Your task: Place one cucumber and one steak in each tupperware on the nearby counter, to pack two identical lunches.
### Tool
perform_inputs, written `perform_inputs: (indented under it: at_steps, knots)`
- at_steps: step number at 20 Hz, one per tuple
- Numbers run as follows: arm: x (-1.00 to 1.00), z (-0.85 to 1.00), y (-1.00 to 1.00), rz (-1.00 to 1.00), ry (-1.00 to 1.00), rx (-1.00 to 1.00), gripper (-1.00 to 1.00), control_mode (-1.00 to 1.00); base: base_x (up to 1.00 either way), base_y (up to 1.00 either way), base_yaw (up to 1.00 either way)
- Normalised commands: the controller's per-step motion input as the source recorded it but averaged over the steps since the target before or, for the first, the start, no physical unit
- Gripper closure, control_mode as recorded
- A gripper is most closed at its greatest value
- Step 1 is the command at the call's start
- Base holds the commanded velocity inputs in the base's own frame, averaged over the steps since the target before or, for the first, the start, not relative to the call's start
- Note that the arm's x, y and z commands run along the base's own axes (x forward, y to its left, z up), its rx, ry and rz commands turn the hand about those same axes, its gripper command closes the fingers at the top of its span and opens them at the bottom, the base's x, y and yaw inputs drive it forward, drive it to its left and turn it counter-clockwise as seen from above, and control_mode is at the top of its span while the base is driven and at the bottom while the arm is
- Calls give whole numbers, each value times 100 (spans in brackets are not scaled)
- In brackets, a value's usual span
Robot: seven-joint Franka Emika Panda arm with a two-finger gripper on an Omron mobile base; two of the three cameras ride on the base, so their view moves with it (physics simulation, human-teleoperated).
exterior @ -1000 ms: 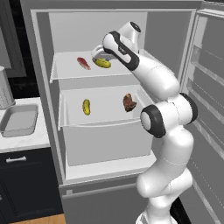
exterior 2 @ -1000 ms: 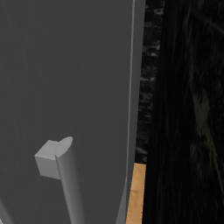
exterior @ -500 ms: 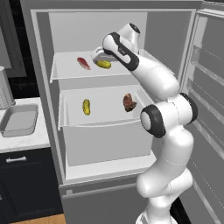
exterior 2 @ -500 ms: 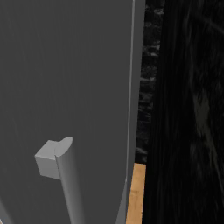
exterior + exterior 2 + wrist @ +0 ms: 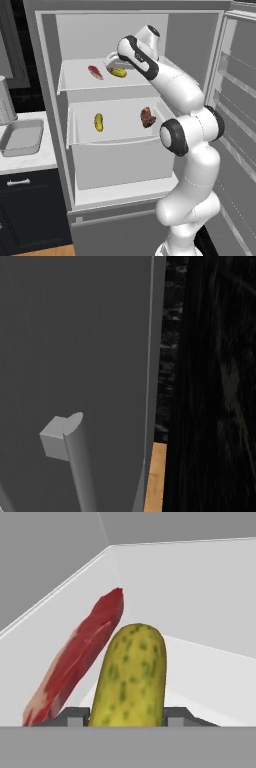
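The gripper (image 5: 116,66) squeezes in on the bumpy yellow-green cucumber (image 5: 131,674); next, lift it toward the grey tray (image 5: 21,138)

red steak (image 5: 80,657) crowding cucumber (image 5: 131,677) on one side, other side clear

Speckled yellow-green cucumber (image 5: 131,674), streaky red-pink steak (image 5: 80,654), pale grey tupperware (image 5: 21,139).

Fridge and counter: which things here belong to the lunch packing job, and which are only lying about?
Job: cucumber at the gripper, red steak, lower cucumber, dark steak, tupperware, counter.

Lying about: fridge door handle, grey container.
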Motion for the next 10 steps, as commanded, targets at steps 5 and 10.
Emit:
perform_inputs:
  at_steps: [5,10]
  knots:
    - [-9,0,0,0,0,0,100,-100,0,0,0]
    - [-32,0,0,0,-2,0,100,-100,0,0,0]
